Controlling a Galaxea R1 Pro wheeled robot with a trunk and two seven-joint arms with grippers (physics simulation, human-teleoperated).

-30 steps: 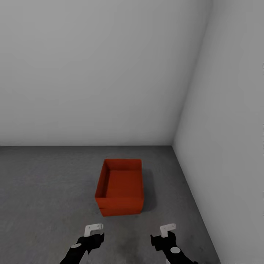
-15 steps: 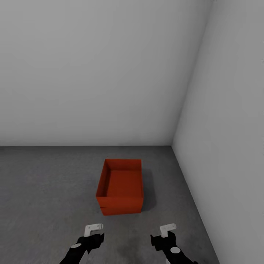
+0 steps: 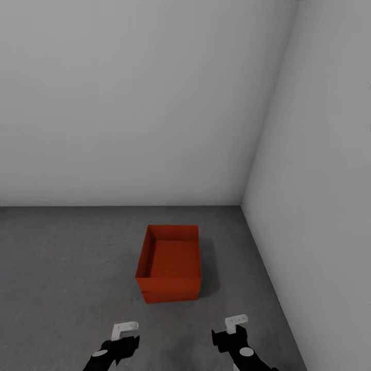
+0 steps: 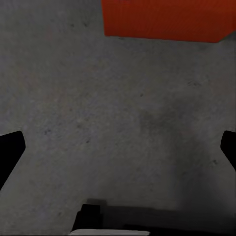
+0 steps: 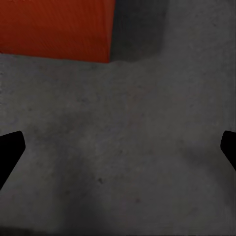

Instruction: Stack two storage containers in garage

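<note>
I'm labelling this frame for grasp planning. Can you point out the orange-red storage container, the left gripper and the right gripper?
storage container [image 3: 174,263]: head view, inner bottom.
left gripper [image 3: 125,327]: head view, white fingertip piece.
right gripper [image 3: 236,321]: head view, white fingertip piece.

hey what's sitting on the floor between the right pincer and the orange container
Nothing. In the head view, bare grey concrete floor separates the right pincer from the orange container. The right wrist view shows the same bare stretch.
</note>
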